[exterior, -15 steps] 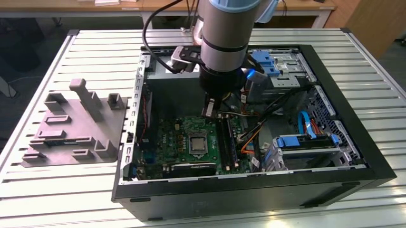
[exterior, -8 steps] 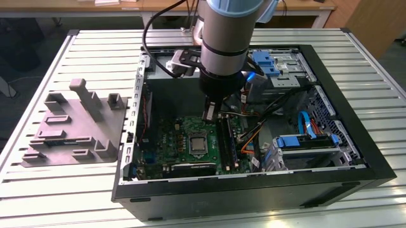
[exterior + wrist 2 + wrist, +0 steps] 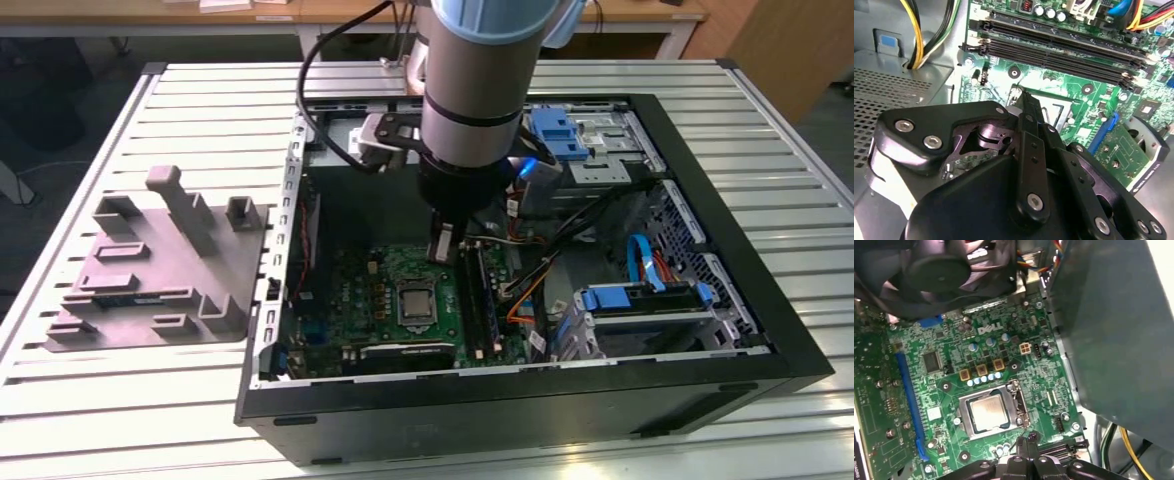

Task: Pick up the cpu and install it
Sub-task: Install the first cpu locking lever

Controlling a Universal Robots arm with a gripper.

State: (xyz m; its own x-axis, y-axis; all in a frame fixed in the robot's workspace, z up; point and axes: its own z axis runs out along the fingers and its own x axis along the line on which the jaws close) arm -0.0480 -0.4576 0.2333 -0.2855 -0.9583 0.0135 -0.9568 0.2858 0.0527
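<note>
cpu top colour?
Pale silvery-grey metal; the cpu shows best in the first wrist view, seated in the socket.

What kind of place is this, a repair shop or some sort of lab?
Probably a robotics lab or test workbench: an open black desktop computer case lies on a slatted metal table, a grey plastic fixture block beside it, with wooden desks behind.

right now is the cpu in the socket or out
In: the cpu lies flat inside the socket frame on the board, with the tool beside it.
</note>
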